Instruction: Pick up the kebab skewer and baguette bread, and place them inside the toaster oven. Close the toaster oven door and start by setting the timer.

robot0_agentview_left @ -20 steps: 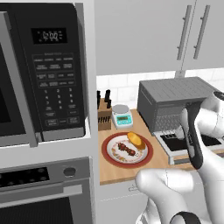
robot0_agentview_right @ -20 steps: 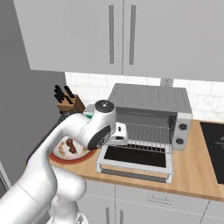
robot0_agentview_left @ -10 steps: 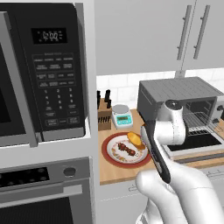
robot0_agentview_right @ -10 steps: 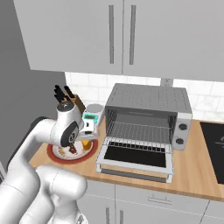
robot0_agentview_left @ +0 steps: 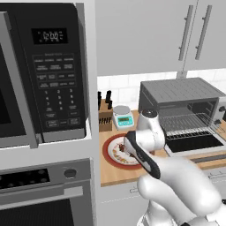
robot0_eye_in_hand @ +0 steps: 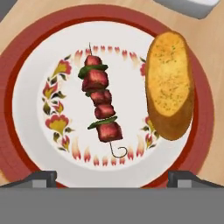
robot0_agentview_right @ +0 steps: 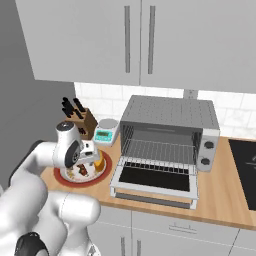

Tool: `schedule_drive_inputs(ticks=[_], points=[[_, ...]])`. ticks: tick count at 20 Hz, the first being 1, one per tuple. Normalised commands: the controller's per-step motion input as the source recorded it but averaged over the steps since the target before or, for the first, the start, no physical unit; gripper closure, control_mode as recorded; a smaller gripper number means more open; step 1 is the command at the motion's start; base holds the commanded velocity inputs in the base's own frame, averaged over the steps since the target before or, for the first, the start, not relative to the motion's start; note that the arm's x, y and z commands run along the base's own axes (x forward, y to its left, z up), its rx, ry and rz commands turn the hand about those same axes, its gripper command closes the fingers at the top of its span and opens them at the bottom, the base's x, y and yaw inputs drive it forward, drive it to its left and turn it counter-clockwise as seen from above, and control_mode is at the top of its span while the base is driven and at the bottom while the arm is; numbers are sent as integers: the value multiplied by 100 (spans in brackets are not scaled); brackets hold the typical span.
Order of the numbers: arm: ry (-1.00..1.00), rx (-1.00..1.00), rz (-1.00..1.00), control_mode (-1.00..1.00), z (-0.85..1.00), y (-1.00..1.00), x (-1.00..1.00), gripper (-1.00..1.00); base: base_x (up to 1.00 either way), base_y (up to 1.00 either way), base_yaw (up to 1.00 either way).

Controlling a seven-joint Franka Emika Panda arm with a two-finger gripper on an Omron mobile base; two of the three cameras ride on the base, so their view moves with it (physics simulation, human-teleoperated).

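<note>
The kebab skewer (robot0_eye_in_hand: 101,105) lies in the middle of a red-rimmed plate (robot0_eye_in_hand: 26,48), its dark red chunks in a row. Beside it on the same plate rests the golden baguette bread (robot0_eye_in_hand: 169,83). My gripper (robot0_eye_in_hand: 112,178) hangs straight above the plate, open, with its two fingertips (robot0_eye_in_hand: 41,177) wide apart and nothing between them. In the right base view the plate (robot0_agentview_right: 62,177) sits left of the toaster oven (robot0_agentview_right: 170,117), with the kebab skewer under my hand. The toaster oven door (robot0_agentview_right: 155,181) lies folded down flat, baring the wire rack (robot0_agentview_right: 160,150).
A knife block (robot0_agentview_right: 82,117) and a small kitchen scale (robot0_agentview_right: 105,131) stand behind the plate. A large black microwave (robot0_agentview_left: 44,75) and a wall oven (robot0_agentview_left: 44,194) fill the left. A dark cooktop (robot0_agentview_right: 245,170) lies right of the toaster oven.
The arm has swung left from the toaster oven's open front to above the plate, and the hand now points down at the food.
</note>
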Motion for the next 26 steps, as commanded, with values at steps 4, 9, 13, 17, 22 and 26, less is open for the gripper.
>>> schedule_drive_inputs(ticks=[4,9,13,17,22,26], points=[[9,0,1,-100,-29,2,23,-100,0,0,0],[11,0,0,-100,-38,2,32,-100,0,0,0],[2,0,0,-100,-33,13,27,-100,0,0,0],[3,0,0,-100,-27,9,9,-100,0,0,0],[1,0,0,-100,-19,0,-1,-100,0,0,0],[0,0,0,-100,-13,0,-5,100,0,0,0]])
